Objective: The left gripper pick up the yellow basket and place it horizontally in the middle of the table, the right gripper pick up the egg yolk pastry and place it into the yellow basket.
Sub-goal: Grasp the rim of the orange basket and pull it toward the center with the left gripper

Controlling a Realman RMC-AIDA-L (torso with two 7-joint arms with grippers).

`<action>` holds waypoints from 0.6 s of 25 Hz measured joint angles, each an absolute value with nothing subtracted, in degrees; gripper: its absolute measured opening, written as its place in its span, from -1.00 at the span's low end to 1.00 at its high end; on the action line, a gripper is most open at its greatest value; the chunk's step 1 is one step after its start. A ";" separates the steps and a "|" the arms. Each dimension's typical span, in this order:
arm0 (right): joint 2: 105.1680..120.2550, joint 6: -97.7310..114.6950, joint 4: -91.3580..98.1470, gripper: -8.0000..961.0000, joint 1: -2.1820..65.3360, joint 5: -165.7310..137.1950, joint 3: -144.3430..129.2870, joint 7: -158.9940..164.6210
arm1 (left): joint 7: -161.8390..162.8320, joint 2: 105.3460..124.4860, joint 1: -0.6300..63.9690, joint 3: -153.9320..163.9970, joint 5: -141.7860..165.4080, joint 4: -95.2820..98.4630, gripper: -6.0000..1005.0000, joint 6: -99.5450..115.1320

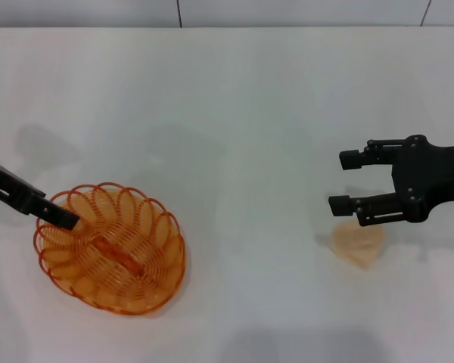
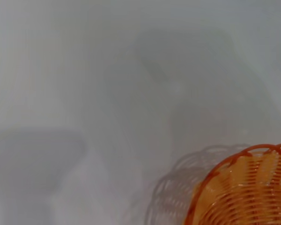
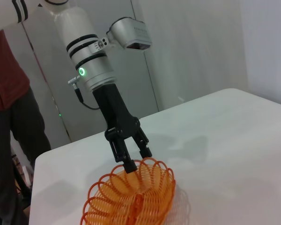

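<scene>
The yellow basket [image 1: 110,248] lies at the near left of the white table [image 1: 234,113], its long axis running diagonally. My left gripper [image 1: 63,218] reaches in from the left and sits at the basket's far-left rim. In the right wrist view the left gripper [image 3: 137,159] has one finger inside the basket [image 3: 131,199] and one outside, a wide gap between them. The left wrist view catches only a piece of the basket [image 2: 243,187]. The egg yolk pastry [image 1: 359,243] rests at the near right. My right gripper [image 1: 337,181] hovers open just beyond it, holding nothing.
The table's far edge meets a grey wall [image 1: 287,11] at the back. A person in a dark red top [image 3: 7,79] stands beyond the table's left side, behind my left arm.
</scene>
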State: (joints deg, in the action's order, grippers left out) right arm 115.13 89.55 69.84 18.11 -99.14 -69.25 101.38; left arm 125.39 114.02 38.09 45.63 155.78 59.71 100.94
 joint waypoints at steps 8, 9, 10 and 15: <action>115.13 89.59 69.85 0.61 18.08 -99.13 -69.19 101.43 | 127.15 114.57 38.11 46.96 156.18 58.76 0.67 98.92; 115.14 89.60 69.85 0.61 18.08 -99.14 -69.19 101.43 | 127.26 114.58 38.11 47.13 156.19 58.69 0.67 98.73; 115.13 89.59 69.84 0.61 18.07 -99.14 -69.19 101.43 | 127.49 114.60 38.12 47.51 156.21 58.51 0.67 98.31; 115.13 89.60 69.82 0.61 17.87 -99.14 -69.17 101.43 | 127.88 114.81 38.16 48.22 156.27 58.25 0.66 96.81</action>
